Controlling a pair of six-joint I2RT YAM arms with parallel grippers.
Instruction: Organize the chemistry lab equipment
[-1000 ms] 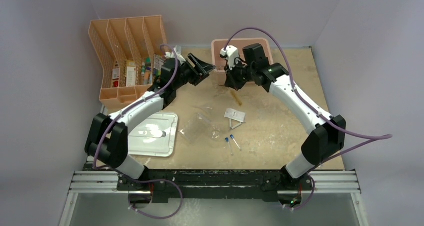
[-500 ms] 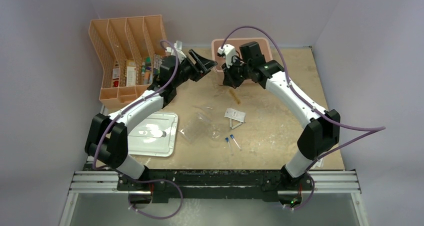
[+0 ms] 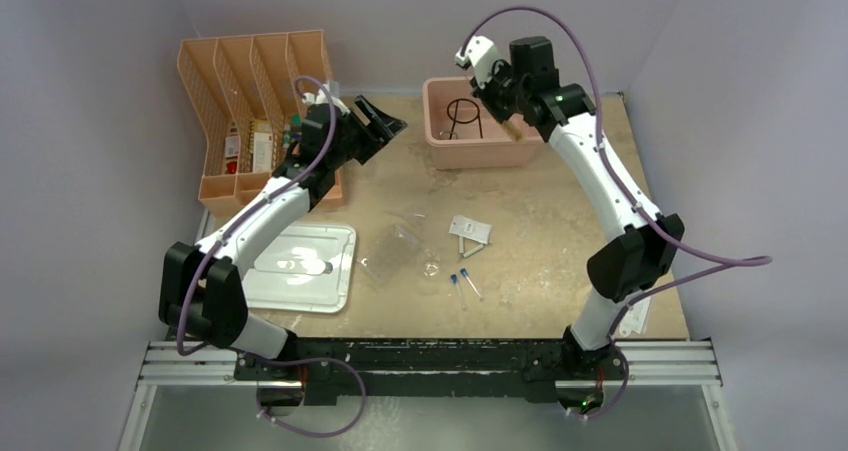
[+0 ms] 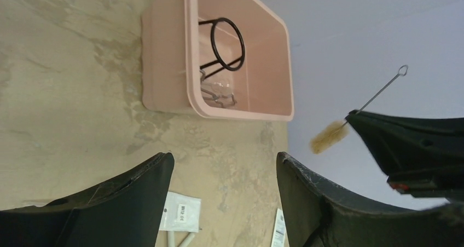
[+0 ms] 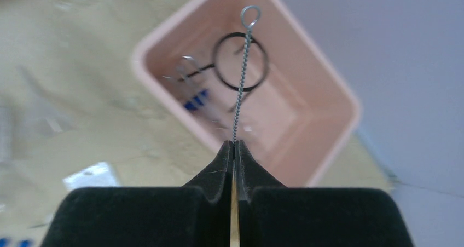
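Note:
My right gripper (image 3: 500, 95) is shut on the test-tube brush and holds it above the pink bin (image 3: 436, 139). In the right wrist view the gripper (image 5: 235, 144) pinches the brush's twisted wire (image 5: 239, 88). The tan bristles (image 4: 327, 137) show in the left wrist view. The bin holds the black wire ring tripod (image 3: 462, 112), metal tongs (image 4: 219, 97) and blue-capped vials (image 5: 195, 101). My left gripper (image 3: 384, 122) is open and empty, left of the bin. On the table lie a clear plastic tray (image 3: 392, 251), a tiny glass dish (image 3: 432, 268) and two more vials (image 3: 462, 283).
An orange mesh file organizer (image 3: 255, 81) with small items stands at the back left. A flat white lid (image 3: 306, 264) lies at the front left. A white packet (image 3: 470, 229) with two tubes lies mid-table. Grey walls close in the back and sides.
My right gripper carried the brush back and up over the pink bin. My left gripper drew back to the left, away from the bin.

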